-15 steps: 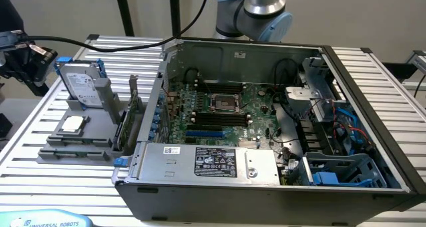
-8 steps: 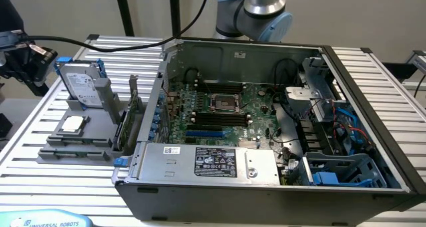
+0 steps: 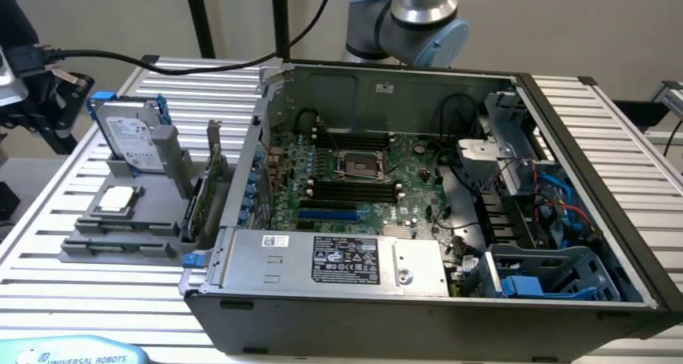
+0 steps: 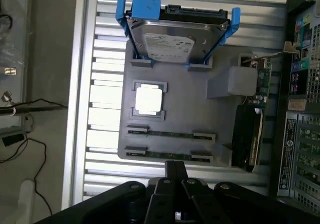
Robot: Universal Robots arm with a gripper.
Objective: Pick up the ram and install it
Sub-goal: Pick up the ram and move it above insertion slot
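Observation:
Two thin green ram sticks stand on edge in the grey holder (image 4: 220, 109), one (image 4: 170, 134) just behind the other (image 4: 167, 155); the exterior view has them at the holder's front (image 3: 120, 236). My gripper (image 4: 175, 165) hangs above the holder's near edge, closest to the nearer stick. Its black fingers are shut together and hold nothing. Inside the open computer case (image 3: 597, 140), the motherboard's black memory slots (image 3: 353, 190) lie bare beside the processor socket (image 3: 361, 164).
The holder also carries a hard drive in a blue bracket (image 4: 172, 39), a square silver processor chip (image 4: 149, 99) and an upright card with a metal bracket (image 4: 250, 134). Holder and case rest on a slatted metal table (image 3: 75, 300). Cables hang off the table's edge (image 4: 20, 109).

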